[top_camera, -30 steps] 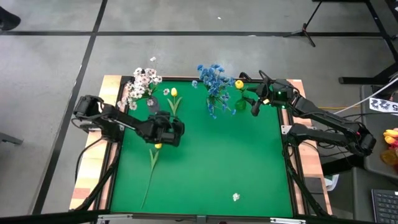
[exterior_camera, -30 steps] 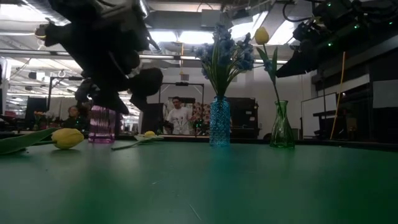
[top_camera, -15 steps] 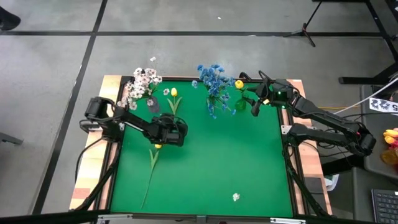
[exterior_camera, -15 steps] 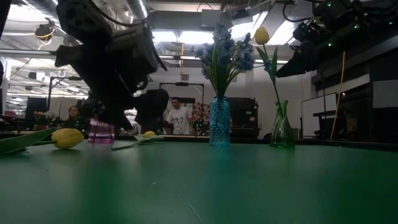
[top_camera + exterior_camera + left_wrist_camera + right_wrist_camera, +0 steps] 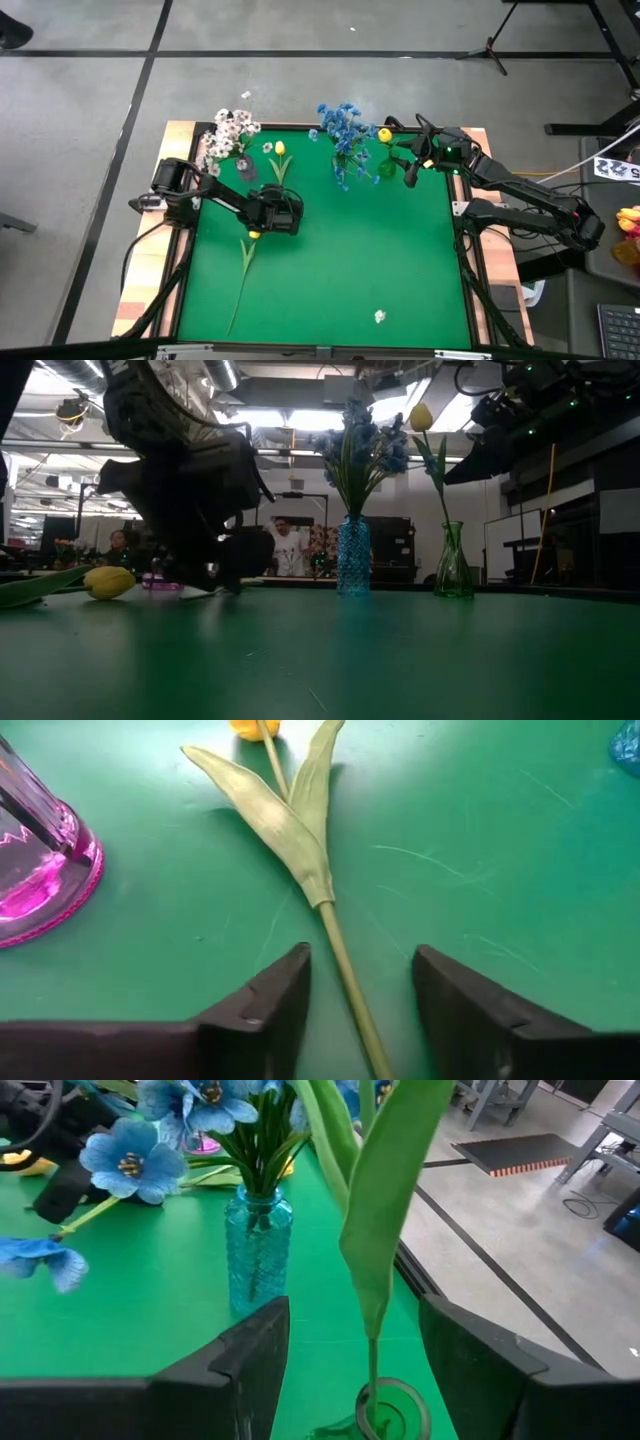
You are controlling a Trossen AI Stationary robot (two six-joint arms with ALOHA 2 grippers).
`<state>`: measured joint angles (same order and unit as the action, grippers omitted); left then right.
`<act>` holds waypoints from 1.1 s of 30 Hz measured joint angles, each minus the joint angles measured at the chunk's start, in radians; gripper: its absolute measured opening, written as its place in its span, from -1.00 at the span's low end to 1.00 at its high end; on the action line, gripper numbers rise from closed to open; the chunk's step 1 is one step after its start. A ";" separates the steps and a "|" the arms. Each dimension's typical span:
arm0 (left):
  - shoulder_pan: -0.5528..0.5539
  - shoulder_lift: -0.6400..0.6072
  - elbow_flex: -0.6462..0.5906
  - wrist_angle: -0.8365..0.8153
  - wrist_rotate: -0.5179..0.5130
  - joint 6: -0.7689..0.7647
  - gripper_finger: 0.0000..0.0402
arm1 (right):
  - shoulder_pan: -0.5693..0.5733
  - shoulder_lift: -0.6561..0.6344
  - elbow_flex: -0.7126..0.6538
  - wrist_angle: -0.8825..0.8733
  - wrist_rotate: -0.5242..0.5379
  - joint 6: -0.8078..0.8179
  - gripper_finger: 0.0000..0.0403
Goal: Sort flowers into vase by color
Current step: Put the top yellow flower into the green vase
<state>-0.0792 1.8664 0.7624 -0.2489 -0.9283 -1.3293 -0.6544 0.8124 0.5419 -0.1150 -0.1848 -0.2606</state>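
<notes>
- Your left gripper (image 5: 360,1005) is low over the green table (image 5: 340,260), its dark fingers spread on either side of the stalk of a lying yellow tulip (image 5: 300,830), not yet touching it. You look to be at the pick-up step for this stem.
- Next move, as I judge it: pinch the thin, smooth stalk just below the pair of long pointed leaves, then lift and carry it to the green vase (image 5: 385,1415). The stalk is slim and may roll, so keep it centred between the fingers.
- Just beside it stands the pink ribbed glass vase (image 5: 35,850), holding white blossom sprays (image 5: 228,135) in the high view.
- Another yellow tulip (image 5: 246,258) lies on the table nearer the back edge.
- The blue textured glass vase (image 5: 258,1255) holds clustered blue blooms (image 5: 343,125).
- Your right gripper (image 5: 355,1350) stands spread around a tulip stem already upright in the green vase; its yellow bud (image 5: 384,135) shows from above.
</notes>
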 joint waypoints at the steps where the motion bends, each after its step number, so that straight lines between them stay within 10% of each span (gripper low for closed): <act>1: 0.000 0.000 0.000 0.000 0.000 0.000 -0.21 | 0.000 0.000 0.000 0.000 -0.002 0.000 0.11; 11: -0.001 0.001 0.000 0.000 0.006 0.000 -0.96 | 0.000 0.000 0.000 0.000 -0.011 0.025 0.11; 33: -0.046 -0.120 0.000 0.005 -0.018 0.028 -0.98 | 0.000 -0.248 0.000 0.010 -0.097 0.074 0.11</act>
<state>-0.1254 1.7460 0.7620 -0.2436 -0.9464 -1.3010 -0.6548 0.5648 0.5419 -0.1055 -0.2817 -0.1867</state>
